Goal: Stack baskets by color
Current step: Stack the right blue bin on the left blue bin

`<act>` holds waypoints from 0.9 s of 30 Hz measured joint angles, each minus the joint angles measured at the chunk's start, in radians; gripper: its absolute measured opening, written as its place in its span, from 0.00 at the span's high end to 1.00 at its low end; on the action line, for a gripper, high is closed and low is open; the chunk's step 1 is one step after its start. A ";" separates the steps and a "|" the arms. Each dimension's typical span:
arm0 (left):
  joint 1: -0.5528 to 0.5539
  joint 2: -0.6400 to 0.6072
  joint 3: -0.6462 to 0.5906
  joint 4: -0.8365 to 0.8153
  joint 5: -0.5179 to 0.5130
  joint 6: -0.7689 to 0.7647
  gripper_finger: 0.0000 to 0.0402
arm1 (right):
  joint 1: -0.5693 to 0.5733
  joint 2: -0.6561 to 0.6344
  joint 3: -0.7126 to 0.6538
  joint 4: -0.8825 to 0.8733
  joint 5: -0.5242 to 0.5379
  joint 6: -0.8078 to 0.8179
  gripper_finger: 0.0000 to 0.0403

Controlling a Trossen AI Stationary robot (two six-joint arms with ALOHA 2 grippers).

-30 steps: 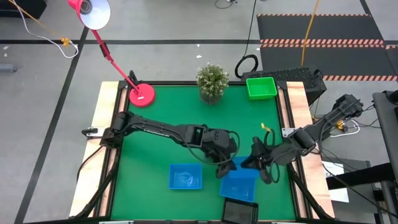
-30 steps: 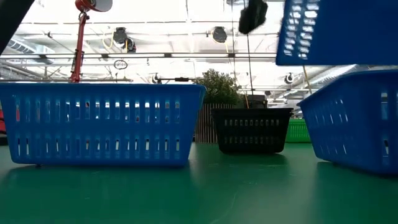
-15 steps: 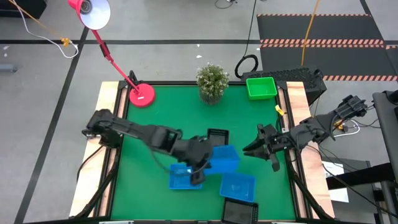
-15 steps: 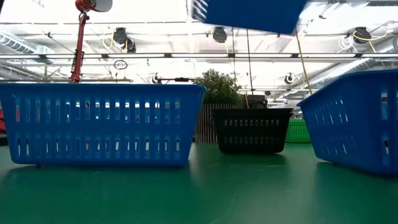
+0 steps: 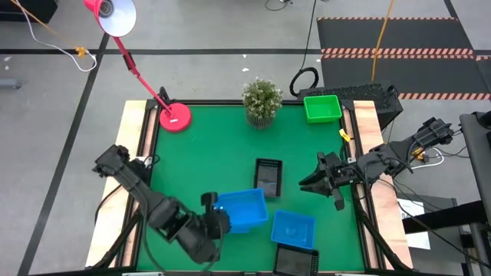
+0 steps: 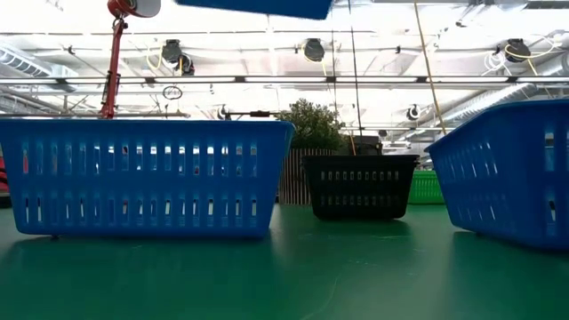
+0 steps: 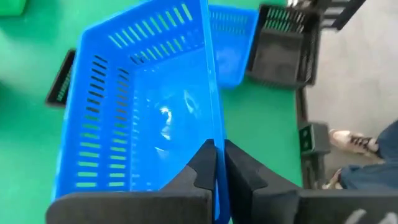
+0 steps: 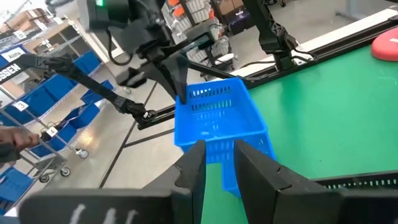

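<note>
My left gripper is shut on a blue basket and holds it in the air over the table's near left part. Its underside shows at the top of the low view. A second blue basket stands on the table below it, hidden in the high view. A third blue basket rests on its base to the right. My right gripper hovers open near the right edge, nothing between its fingers. My left gripper pinches the rim of one basket wall, the wall toward the table's left. One finger is inside the basket and one outside. The fingers slant down from the near left. The basket is lifted clear, open side up.
A black basket stands at the table's middle and another at the near edge. A green basket, a potted plant and a red lamp base line the far edge.
My left gripper has swung from the right blue basket toward the table's left and near edge, rising and turning, with the blue basket carried clear. The middle black basket is uncovered. My right gripper has risen and shifted slightly toward the far edge.
</note>
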 joint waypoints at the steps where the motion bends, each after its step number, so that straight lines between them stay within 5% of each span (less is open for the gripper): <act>1: -0.008 0.005 0.000 -0.014 -0.005 -0.014 0.96 | 0.000 0.000 0.000 -0.001 0.000 0.001 0.81; 16: -0.060 0.007 -0.014 -0.102 -0.018 -0.075 0.98 | 0.001 0.003 -0.001 -0.059 -0.005 0.059 0.81; 27: -0.057 0.007 -0.262 0.000 -0.006 0.019 0.98 | 0.001 0.031 -0.001 -0.067 -0.003 0.210 0.81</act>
